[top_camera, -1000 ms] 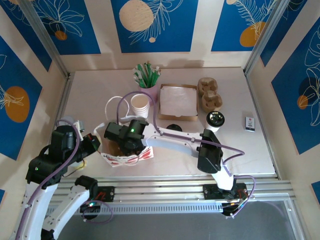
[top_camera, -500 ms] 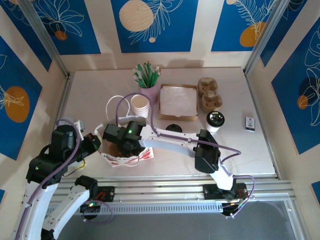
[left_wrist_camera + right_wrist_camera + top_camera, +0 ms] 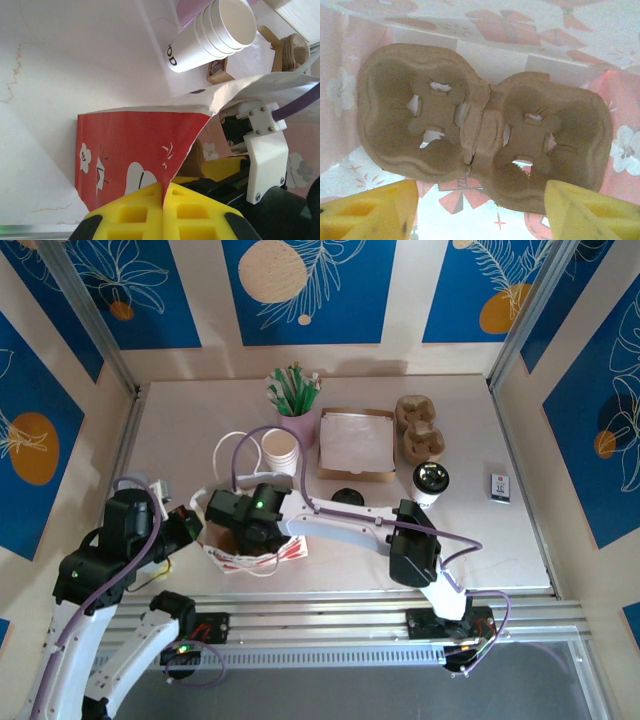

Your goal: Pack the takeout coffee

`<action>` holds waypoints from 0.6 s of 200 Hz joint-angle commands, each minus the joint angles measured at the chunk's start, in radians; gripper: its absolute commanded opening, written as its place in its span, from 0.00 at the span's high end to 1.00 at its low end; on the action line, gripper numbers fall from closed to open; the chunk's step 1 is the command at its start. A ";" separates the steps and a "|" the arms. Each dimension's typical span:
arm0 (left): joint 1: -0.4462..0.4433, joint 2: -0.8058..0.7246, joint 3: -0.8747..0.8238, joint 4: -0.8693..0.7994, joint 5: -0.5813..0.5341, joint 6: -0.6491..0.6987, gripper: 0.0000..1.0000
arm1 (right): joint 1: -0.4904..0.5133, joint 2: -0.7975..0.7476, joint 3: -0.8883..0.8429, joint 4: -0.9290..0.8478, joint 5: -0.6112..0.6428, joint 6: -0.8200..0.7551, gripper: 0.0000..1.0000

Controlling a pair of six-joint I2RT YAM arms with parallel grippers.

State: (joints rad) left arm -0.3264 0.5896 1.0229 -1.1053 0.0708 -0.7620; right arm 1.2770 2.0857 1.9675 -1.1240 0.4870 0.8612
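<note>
Brown moulded-pulp carrier (image 3: 485,135), two pockets, lies flat on the floor of the red-and-white paper bag (image 3: 125,145); the right gripper (image 3: 480,215) hangs just above it inside the bag, fingers spread wide. Left gripper (image 3: 164,189): fingers pressed together, pinching the bag's rim. Takeout coffee (image 3: 432,480) stands upright, lid on, on the table just right of the cardboard box (image 3: 355,443), well apart from the bag.

Stacked white cups (image 3: 210,34) read "OD" (black letters, sideways).
</note>
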 commanded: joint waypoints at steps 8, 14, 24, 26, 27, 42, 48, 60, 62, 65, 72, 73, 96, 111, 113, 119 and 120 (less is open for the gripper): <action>-0.010 0.017 0.008 -0.008 0.014 -0.007 1.00 | 0.014 -0.046 0.114 -0.059 0.033 -0.045 0.22; -0.010 0.021 0.008 -0.008 0.014 -0.006 1.00 | 0.016 -0.048 0.140 -0.074 0.033 -0.055 0.20; -0.010 0.027 0.010 -0.008 0.014 -0.005 1.00 | 0.023 -0.054 0.177 -0.091 0.037 -0.068 0.14; -0.010 0.028 0.011 -0.008 0.014 -0.005 1.00 | 0.024 -0.054 0.182 -0.093 0.037 -0.072 0.12; -0.010 0.028 0.011 -0.008 0.014 -0.006 1.00 | 0.025 -0.055 0.185 -0.094 0.036 -0.074 0.11; -0.011 0.034 0.011 -0.008 0.012 -0.001 1.00 | 0.036 -0.066 0.224 -0.115 0.047 -0.090 0.01; -0.010 0.037 0.012 -0.008 0.011 0.000 1.00 | 0.038 -0.071 0.236 -0.122 0.047 -0.096 0.01; -0.011 0.046 0.014 -0.007 0.015 0.002 1.00 | 0.039 -0.080 0.261 -0.145 0.052 -0.100 0.01; -0.011 0.048 0.015 -0.007 0.016 0.004 1.00 | 0.039 -0.084 0.263 -0.149 0.055 -0.100 0.01; -0.010 0.049 0.014 -0.007 0.017 0.004 1.00 | 0.039 -0.088 0.268 -0.154 0.059 -0.102 0.01; -0.011 0.056 0.016 -0.005 0.020 0.006 1.00 | 0.039 -0.100 0.274 -0.162 0.069 -0.107 0.01; -0.010 0.057 0.017 -0.005 0.020 0.007 1.00 | 0.039 -0.103 0.275 -0.161 0.071 -0.108 0.01; -0.010 0.074 0.029 0.004 0.025 0.018 1.00 | 0.038 -0.160 0.280 -0.178 0.121 -0.132 0.01; -0.010 0.086 0.039 0.005 0.022 0.022 1.00 | 0.035 -0.207 0.270 -0.189 0.179 -0.148 0.01; -0.010 0.087 0.040 0.005 0.020 0.023 1.00 | 0.035 -0.214 0.268 -0.191 0.187 -0.150 0.01; -0.010 0.094 0.042 0.007 0.020 0.025 1.00 | 0.031 -0.233 0.259 -0.194 0.206 -0.161 0.01; -0.010 0.094 0.042 0.008 0.020 0.025 1.00 | 0.031 -0.237 0.257 -0.195 0.209 -0.162 0.01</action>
State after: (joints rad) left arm -0.3264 0.6636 1.0321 -1.0916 0.0784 -0.7567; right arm 1.3098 1.9522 2.2211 -1.2640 0.5884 0.7422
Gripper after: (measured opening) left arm 0.045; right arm 0.991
